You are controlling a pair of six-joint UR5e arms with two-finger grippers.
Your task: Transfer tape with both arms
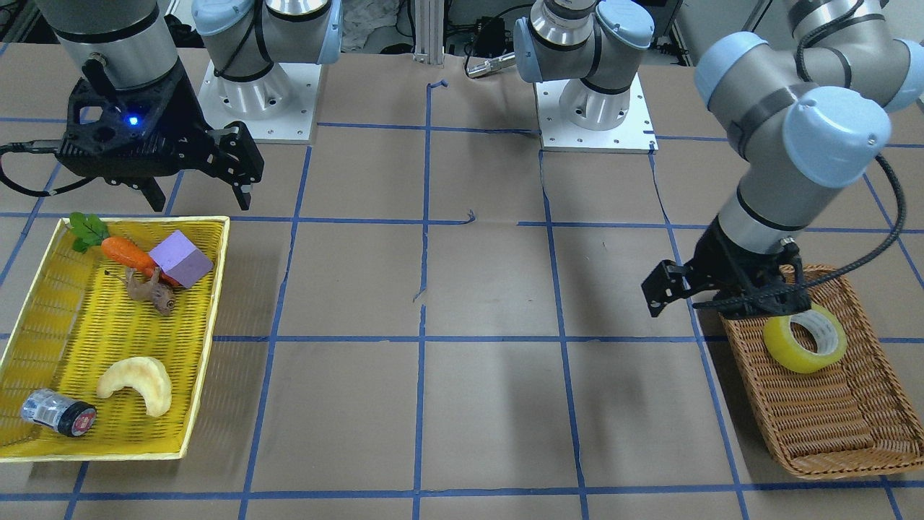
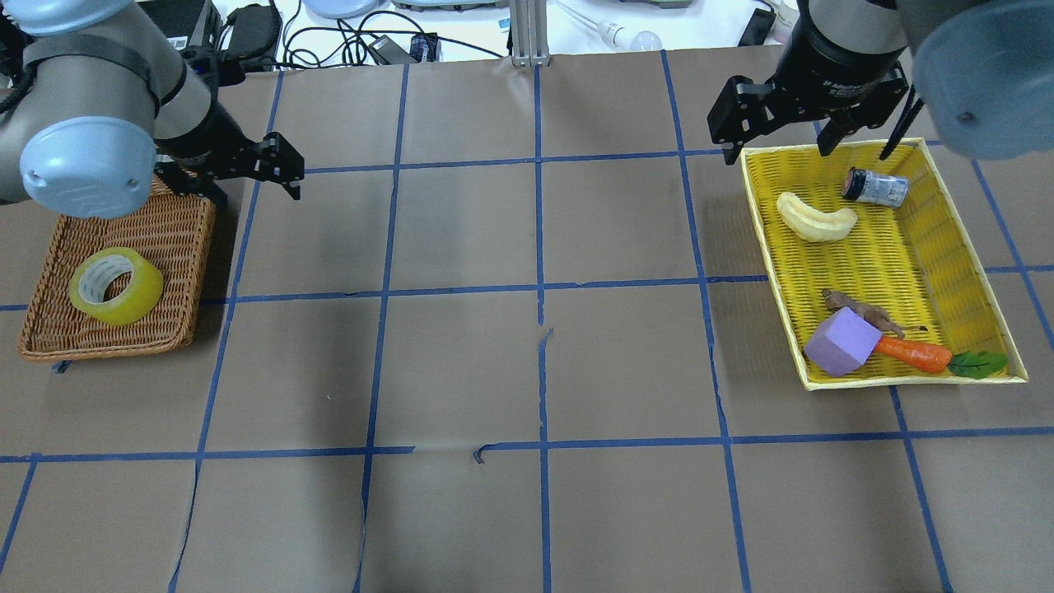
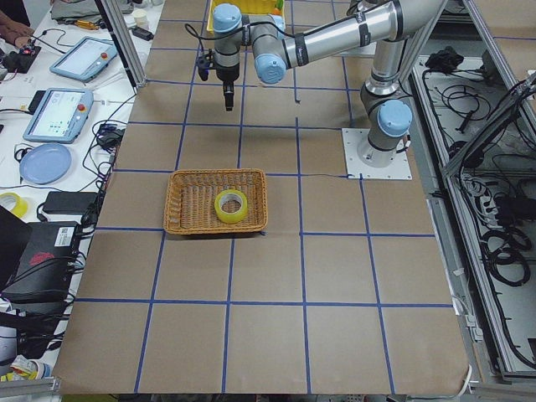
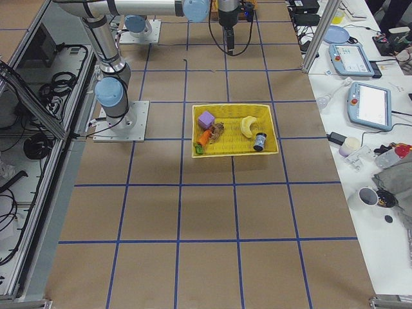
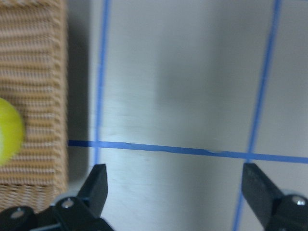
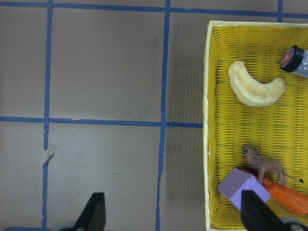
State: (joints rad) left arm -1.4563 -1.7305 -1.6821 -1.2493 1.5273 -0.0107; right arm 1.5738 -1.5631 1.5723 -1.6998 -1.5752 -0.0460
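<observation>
The tape (image 2: 145, 298), a yellowish roll with a whitish core, lies flat in a brown wicker basket (image 2: 107, 350) on my left. It also shows in the front view (image 1: 783, 352), the left side view (image 3: 226, 216) and at the edge of the left wrist view (image 5: 7, 137). My left gripper (image 2: 239, 177) is open and empty. It hovers by the basket's inner far corner, apart from the tape (image 5: 175, 192). My right gripper (image 2: 776, 140) is open and empty, above the table by the far corner of a yellow tray (image 2: 770, 255).
The yellow tray (image 1: 209, 289) holds a pale crescent food toy (image 1: 137, 386), a carrot (image 1: 126, 253), a purple block (image 1: 180, 258), a small lion figure (image 1: 151, 289) and a small bottle (image 1: 58, 413). Brown paper with a blue tape grid (image 2: 539, 288) covers the table between basket and tray.
</observation>
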